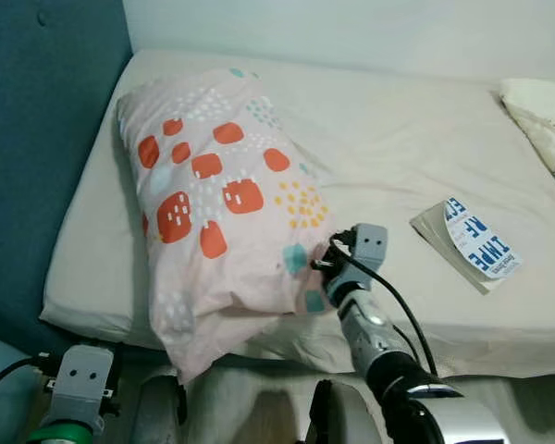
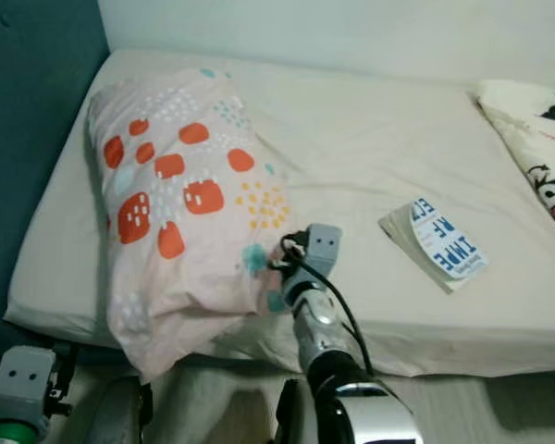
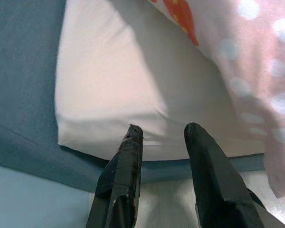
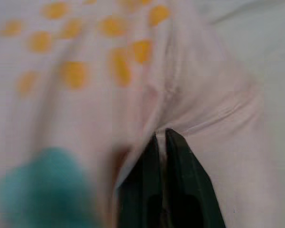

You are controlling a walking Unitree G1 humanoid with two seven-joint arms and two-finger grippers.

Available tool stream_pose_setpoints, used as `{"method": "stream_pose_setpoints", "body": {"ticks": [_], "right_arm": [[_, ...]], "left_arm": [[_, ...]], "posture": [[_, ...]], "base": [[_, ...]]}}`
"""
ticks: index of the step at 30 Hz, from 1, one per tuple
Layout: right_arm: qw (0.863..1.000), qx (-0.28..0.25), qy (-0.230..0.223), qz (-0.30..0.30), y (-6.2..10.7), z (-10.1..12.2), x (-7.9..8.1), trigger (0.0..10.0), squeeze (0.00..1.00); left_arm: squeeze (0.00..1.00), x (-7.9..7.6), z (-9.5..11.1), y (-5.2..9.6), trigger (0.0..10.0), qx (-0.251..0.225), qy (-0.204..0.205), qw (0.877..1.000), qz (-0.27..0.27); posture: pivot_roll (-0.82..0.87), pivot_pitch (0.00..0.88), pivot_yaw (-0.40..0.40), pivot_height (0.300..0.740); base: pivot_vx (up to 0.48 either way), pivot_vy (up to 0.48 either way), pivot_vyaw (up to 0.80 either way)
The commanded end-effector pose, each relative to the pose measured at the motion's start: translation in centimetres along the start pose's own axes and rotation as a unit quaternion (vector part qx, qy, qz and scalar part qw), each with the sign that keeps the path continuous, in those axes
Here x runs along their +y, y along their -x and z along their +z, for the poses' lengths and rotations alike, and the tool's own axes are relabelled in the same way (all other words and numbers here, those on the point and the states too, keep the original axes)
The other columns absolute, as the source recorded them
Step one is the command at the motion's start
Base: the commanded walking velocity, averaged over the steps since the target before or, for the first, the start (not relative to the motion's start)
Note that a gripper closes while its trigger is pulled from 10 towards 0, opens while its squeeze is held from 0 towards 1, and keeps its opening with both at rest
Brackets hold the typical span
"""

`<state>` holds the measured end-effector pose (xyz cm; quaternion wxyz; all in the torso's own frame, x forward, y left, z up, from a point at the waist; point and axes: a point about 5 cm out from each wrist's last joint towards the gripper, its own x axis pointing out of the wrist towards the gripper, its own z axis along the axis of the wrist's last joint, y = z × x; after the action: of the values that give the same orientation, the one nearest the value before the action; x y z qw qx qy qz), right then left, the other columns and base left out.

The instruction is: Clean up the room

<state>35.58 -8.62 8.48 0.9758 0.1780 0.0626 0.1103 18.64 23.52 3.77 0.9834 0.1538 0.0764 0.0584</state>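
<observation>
A pink pillow with orange, yellow and teal patches lies lengthwise on the left half of the bed, its near end hanging over the mattress edge. My right gripper is shut on the pillowcase fabric at the pillow's right edge, beside a teal patch. My left gripper hangs low by the bed's near left corner, open with nothing between its fingers.
A booklet with a blue and white cover lies on the sheet to the right. A cream blanket with cartoon prints sits at the far right. A blue headboard stands on the left, a white wall behind.
</observation>
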Motion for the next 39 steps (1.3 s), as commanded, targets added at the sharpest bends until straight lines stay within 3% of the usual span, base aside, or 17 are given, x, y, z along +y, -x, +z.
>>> {"method": "stream_pose_setpoints", "body": {"ticks": [1,3,7,9,13,17,19,21,22,24,26,28,29,30,33,36,39], "right_arm": [[0.999,0.006,-0.016,0.047,-0.2,-0.5,2.0,0.0,0.00],[0.993,0.024,-0.030,0.113,-0.1,-1.6,4.9,0.0,0.00],[0.975,0.064,-0.035,0.207,0.9,-3.7,8.6,0.0,0.00],[0.969,0.076,-0.037,0.230,1.2,-4.3,9.5,0.0,0.00],[0.930,0.143,-0.022,0.338,3.3,-7.2,13.5,0.0,0.00],[0.926,0.139,-0.040,0.349,3.5,-7.0,14.5,0.0,0.00],[0.924,0.134,-0.064,0.353,3.4,-6.7,15.3,0.0,0.00],[0.924,0.103,-0.168,0.329,2.1,-4.3,16.6,0.0,0.00],[0.924,0.103,-0.168,0.329,2.1,-4.3,16.6,0.0,0.00],[0.917,0.077,-0.257,0.293,0.7,-1.9,16.4,0.0,0.00],[0.920,0.069,-0.264,0.281,0.2,-1.3,15.8,0.4,0.00],[0.932,0.061,-0.234,0.269,-0.2,-1.1,14.1,2.8,0.00],[0.936,0.059,-0.223,0.266,-0.2,-1.0,13.7,2.8,0.00],[0.941,0.054,-0.214,0.256,-0.5,-0.8,12.3,10.0,0.00],[0.946,0.048,-0.197,0.253,-0.8,0.0,9.8,10.0,0.00],[0.953,0.047,-0.084,0.289,-0.2,0.4,7.3,10.0,0.00],[0.955,0.052,-0.044,0.288,0.0,0.4,6.1,10.0,0.00]], "left_arm": [[0.00,-0.1,-0.6,0.6,10.0,0.012,-0.004,1.000,-0.005],[0.00,-0.2,-0.8,0.6,10.0,0.015,-0.004,1.000,-0.006],[0.00,-0.2,-0.9,0.7,10.0,0.017,-0.003,1.000,-0.006],[0.00,-0.3,-0.9,0.6,10.0,0.018,-0.003,1.000,-0.005],[0.00,-0.5,-0.9,0.4,10.0,0.017,0.000,1.000,-0.006],[0.00,-0.6,-0.9,0.4,10.0,0.017,0.000,1.000,-0.007],[0.00,-0.6,-0.9,0.3,10.0,0.017,0.001,1.000,-0.007],[0.00,-0.7,-0.8,0.2,10.0,0.016,0.001,1.000,-0.006],[0.00,-0.7,-0.8,0.2,10.0,0.016,0.001,1.000,-0.006],[0.00,-0.6,-0.8,0.2,10.0,0.016,0.001,1.000,-0.005],[0.00,-0.6,-0.8,0.1,10.0,0.015,0.001,1.000,-0.005],[0.00,-0.6,-0.6,0.0,10.0,0.014,0.002,1.000,-0.003],[0.00,-0.7,-0.6,-0.1,10.0,0.013,0.002,1.000,-0.002],[0.00,-0.7,-0.5,-0.2,10.0,0.011,0.003,1.000,-0.001],[0.00,-0.6,-0.3,-0.3,10.0,0.007,0.003,1.000,-0.002],[0.00,-0.2,0.1,-0.5,10.0,0.002,-0.005,1.000,-0.016],[0.00,0.0,0.1,-0.6,10.0,0.000,-0.009,1.000,-0.021]], "posture": [[0.21,0.118,-0.035,0.595],[0.20,0.117,-0.036,0.595],[0.20,0.116,-0.037,0.595],[0.20,0.114,-0.039,0.595],[0.19,0.106,-0.038,0.595],[0.19,0.106,-0.038,0.595],[0.19,0.106,-0.038,0.595],[0.19,0.106,-0.038,0.595],[0.19,0.106,-0.038,0.595],[0.19,0.105,-0.038,0.595],[0.19,0.106,-0.041,0.595],[0.19,0.109,-0.049,0.595],[0.19,0.109,-0.049,0.595],[0.20,0.112,-0.050,0.595],[0.20,0.113,-0.039,0.595],[0.21,0.109,-0.007,0.595],[0.22,0.107,0.005,0.595]], "base": [[0.000,0.000,0.00],[0.000,0.000,0.00],[0.000,0.000,0.00],[0.000,0.000,0.00],[0.000,0.000,0.00],[0.000,0.000,0.00],[0.000,0.000,0.00],[0.000,0.000,0.00],[0.000,0.000,0.00],[0.000,0.000,0.00],[0.000,0.000,0.00],[0.000,0.000,0.00],[0.000,0.000,0.00],[0.000,0.000,0.00],[0.000,0.000,0.00],[0.000,0.000,0.00],[0.000,0.000,0.00]]}}
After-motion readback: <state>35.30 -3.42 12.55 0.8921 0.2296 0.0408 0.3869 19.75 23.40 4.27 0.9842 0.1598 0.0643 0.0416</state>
